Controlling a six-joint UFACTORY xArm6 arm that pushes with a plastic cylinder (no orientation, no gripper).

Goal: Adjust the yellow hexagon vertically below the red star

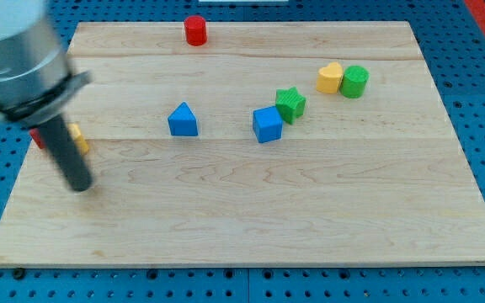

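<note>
My tip [80,186] has no jaws to open or close, it only pushes, and it sits just below the yellow hexagon [77,137], which the rod half hides, touching a red sliver, likely the red star [36,138]. The hexagon looks light, rigid and slippery, so I'd nudge a flat side

Bright, even light falls on the wooden board [251,210], whose pale grain shows plainly with no glare or hot spots. The blue triangular block [183,120] near the board's middle is sharp and throws only a thin, soft shadow at its base. Toward the board's left edge, the arm's grey body [15,59] and dark rod [67,157] are smeared and out of focus.
</note>
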